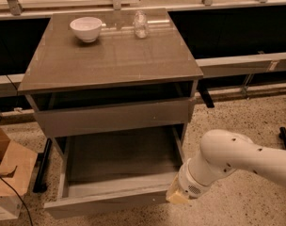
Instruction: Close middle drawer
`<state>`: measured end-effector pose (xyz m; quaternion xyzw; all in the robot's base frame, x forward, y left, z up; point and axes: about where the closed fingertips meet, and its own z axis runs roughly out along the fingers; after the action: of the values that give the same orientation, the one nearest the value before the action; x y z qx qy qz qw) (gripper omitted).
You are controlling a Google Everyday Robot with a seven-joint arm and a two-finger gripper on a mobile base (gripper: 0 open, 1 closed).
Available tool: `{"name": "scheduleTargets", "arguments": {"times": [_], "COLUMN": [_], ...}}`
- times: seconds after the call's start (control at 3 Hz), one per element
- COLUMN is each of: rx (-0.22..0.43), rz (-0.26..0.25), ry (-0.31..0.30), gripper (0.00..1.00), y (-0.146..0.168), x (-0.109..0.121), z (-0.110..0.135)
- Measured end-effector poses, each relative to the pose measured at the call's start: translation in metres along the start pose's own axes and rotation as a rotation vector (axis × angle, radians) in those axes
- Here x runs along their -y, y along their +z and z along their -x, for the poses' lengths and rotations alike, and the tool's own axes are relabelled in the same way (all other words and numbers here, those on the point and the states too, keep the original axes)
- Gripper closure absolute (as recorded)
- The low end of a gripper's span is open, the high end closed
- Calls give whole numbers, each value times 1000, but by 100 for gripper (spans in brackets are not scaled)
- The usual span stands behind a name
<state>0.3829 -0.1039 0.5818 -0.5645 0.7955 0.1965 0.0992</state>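
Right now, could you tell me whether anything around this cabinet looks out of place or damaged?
Only the middle drawer stands out: it is pulled far out, with the gripper at its front right corner. The bowl and jar sit upright on top; nothing looks spilled.

Gripper [178, 197] at open middle drawer [100, 205] front's right corner, floor [242, 213] beside free

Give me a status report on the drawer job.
Middle drawer wide open. Gripper at its front right corner. Nothing seen blocking its travel.
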Motion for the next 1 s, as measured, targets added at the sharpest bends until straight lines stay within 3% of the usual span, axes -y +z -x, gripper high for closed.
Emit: {"name": "scheduleTargets", "arguments": {"times": [0.67,1.0], "rx": [-6,-5], "rz": [17,32], "ry": [25,28], "gripper": [100,100], "y": [15,46], "x": [3,16], "z": [-3,2]}}
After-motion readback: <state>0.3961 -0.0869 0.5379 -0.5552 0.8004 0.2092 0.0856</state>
